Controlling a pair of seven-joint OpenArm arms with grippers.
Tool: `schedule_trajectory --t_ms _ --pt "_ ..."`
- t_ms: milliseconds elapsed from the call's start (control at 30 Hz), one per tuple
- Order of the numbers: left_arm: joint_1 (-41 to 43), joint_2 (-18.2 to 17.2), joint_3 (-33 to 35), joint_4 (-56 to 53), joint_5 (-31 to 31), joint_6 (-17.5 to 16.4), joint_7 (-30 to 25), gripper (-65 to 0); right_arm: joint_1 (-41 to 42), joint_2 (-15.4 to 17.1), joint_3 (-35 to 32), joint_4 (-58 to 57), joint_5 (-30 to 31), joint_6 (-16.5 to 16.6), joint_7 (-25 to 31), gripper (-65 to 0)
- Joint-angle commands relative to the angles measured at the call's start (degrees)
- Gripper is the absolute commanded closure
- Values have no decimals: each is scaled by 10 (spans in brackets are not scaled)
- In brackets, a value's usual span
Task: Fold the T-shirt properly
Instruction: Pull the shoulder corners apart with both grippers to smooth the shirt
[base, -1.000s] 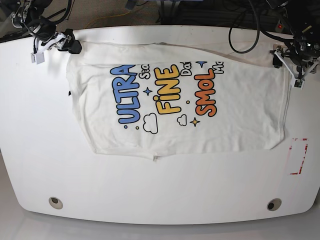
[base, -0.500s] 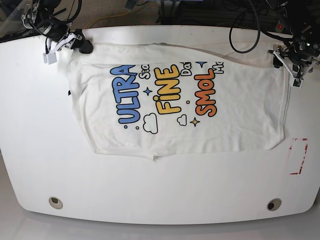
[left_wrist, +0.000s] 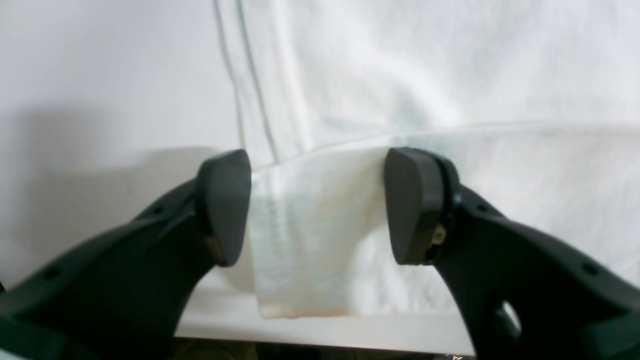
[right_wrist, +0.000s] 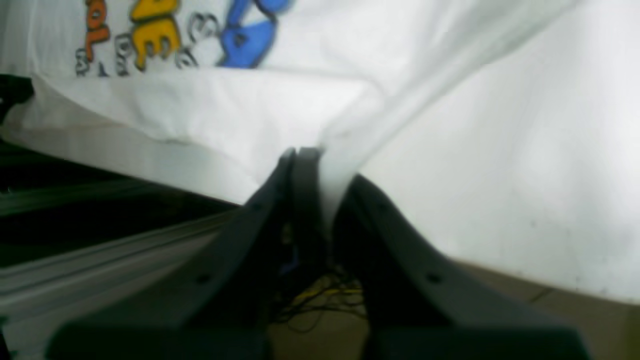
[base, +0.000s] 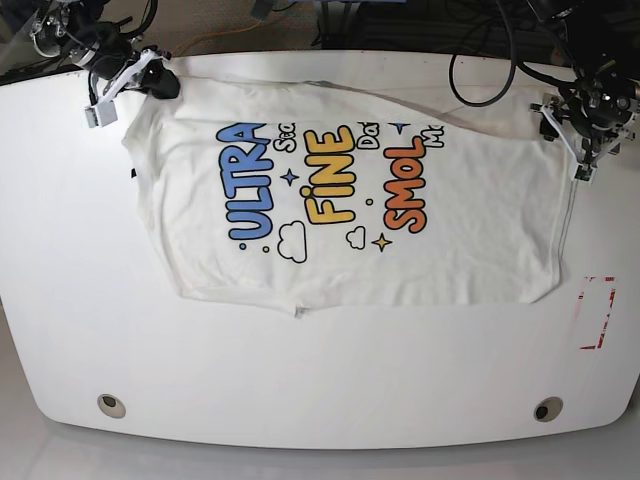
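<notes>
Base view: T-shirt (base: 350, 190) print reads "ULTRA FINE SMOL".

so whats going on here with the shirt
A two-armed robot is starting to fold a white T-shirt lying print-up on a white table. The right claw is shut on a pinch of fabric at one far corner. The left claw sits at the other far corner with its jaws apart around a fold of cloth, not yet clamped.

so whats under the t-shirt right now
The T-shirt lies on the white table, which shows bare all around it. Whatever the cloth covers cannot be seen. At the far edge, the right gripper is shut on a corner, and the left gripper's jaws straddle a hem fold.
</notes>
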Motion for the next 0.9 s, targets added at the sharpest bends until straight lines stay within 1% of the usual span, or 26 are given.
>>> schedule_trajectory --t_ms 0,67,100,167,367,533,600,700,767,867 --pt "0 -6 -1 7 4 1 -1 -388 -15 8 5 40 15 5 0 0" --pt "0 -6 -1 6 4 1 -1 -388 -17 9 5 42 37 17 0 0" --pt "0 -12 -1 6 4 1 -1 -388 -17 17 6 42 59 31 0 0" --pt "0 -18 0 6 4 1 -1 -388 -12 28 14 42 85 44 0 0" --pt "0 -23 0 5 4 1 -2 -388 35 35 23 42 88 51 1 0" --pt "0 -34 0 5 4 1 -2 -388 63 51 23 41 89 51 1 0" --pt "-1 -34 0 5 4 1 -2 -388 75 53 23 28 93 59 1 0" --pt "-1 -34 1 5 4 1 -2 -389 107 57 23 10 89 59 1 0" --pt "-1 -34 3 5 4 1 -2 -389 128 67 20 -12 89 59 1 0" --pt "0 -34 18 5 4 1 -2 -389 166 73 15 -54 88 59 0 0"
